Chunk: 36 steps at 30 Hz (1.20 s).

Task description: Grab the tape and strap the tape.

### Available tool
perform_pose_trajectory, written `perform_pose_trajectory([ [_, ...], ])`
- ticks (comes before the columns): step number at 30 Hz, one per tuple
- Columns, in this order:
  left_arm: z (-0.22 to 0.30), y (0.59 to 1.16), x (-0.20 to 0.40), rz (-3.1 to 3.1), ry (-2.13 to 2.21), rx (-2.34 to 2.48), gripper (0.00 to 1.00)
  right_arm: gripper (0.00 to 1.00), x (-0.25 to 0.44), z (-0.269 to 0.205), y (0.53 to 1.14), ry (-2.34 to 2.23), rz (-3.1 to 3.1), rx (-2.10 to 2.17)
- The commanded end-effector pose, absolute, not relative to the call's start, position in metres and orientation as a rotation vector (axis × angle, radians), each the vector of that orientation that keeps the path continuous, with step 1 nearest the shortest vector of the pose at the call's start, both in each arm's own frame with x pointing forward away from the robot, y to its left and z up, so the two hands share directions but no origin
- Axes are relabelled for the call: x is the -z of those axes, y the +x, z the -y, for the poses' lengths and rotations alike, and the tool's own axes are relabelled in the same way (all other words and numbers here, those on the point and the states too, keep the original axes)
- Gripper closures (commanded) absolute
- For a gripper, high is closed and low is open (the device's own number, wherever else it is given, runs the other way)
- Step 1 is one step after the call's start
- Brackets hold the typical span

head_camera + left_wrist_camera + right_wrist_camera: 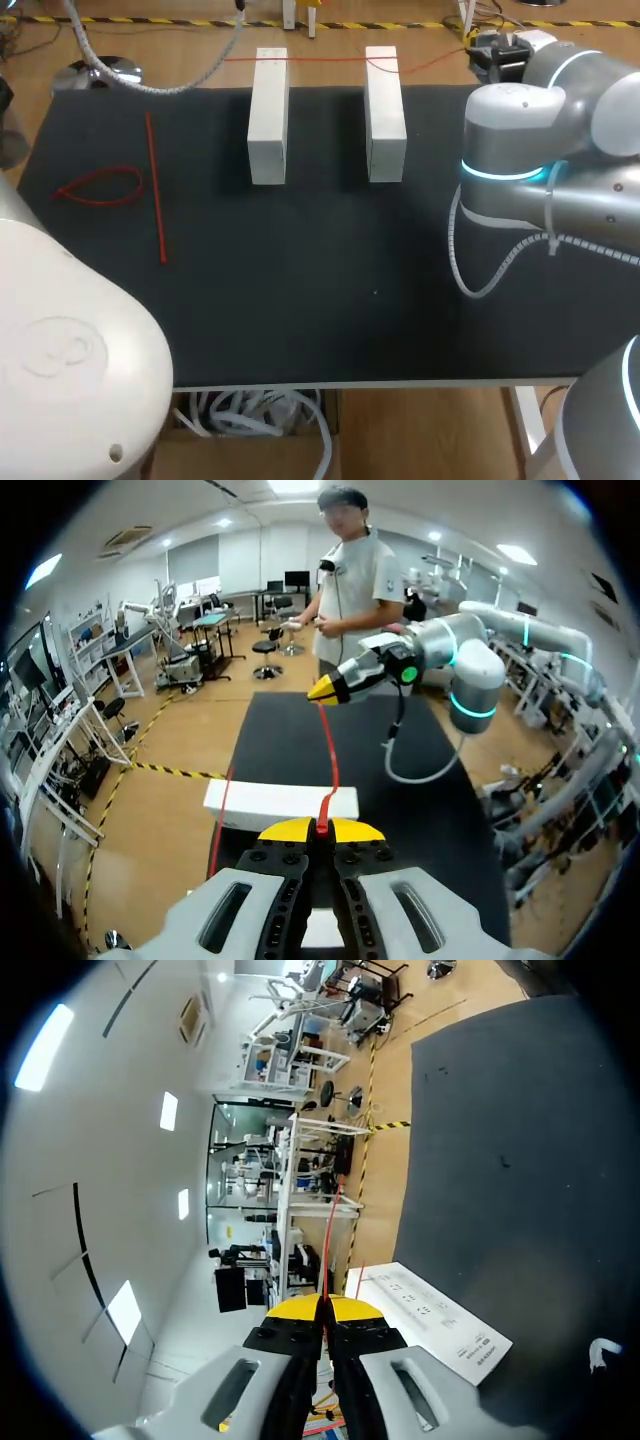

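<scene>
Left claw (320, 830): pinching thin red tape strip (332, 745) stretched ahead.
Right claw (322, 1308): pinching the other end.
Risk: overpulling could slip either pinch.

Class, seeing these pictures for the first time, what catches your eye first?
A red tape runs between the left gripper and right gripper, both shut on it, across the far ends of two white blocks. At the black table's left lie a red loop and a straight red strip.
</scene>
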<state>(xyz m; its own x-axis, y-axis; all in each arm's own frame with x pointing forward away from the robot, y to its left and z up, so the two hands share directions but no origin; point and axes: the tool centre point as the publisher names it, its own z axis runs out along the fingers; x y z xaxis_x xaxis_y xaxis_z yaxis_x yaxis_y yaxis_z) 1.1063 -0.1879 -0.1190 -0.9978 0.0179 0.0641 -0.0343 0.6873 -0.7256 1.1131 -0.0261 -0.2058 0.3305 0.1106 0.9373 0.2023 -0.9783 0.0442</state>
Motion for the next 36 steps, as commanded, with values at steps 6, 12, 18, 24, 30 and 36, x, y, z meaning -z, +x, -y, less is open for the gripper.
perform_pose_trajectory([
  [6, 0.202, 1.116, 0.12, 2.864, 0.11, -1.005, 1.0, 1.0, 0.204, 0.03, 1.11, -2.469, 0.388, 1.763],
  [12, 0.202, 1.116, 0.12, 2.864, 0.11, -1.005, 1.0, 1.0, 0.204, 0.03, 1.11, -2.464, 0.401, 1.769],
  [18, 0.206, 1.117, 0.122, 2.932, 0.086, -0.898, 1.0, 1.0, 0.204, 0.031, 1.11, -2.466, 0.405, 1.767],
  [24, 0.211, 1.117, 0.124, 2.987, 0.031, -0.711, 1.0, 1.0, 0.203, 0.03, 1.111, -2.46, 0.414, 1.773],
  [30, 0.211, 1.116, 0.13, 2.968, 0.13, -0.622, 1.0, 1.0, 0.202, 0.031, 1.112, -2.458, 0.431, 1.782],
  [36, 0.212, 1.116, 0.132, 2.96, 0.131, -0.639, 1.0, 1.0, 0.202, 0.029, 1.112, -2.458, 0.442, 1.78],
])
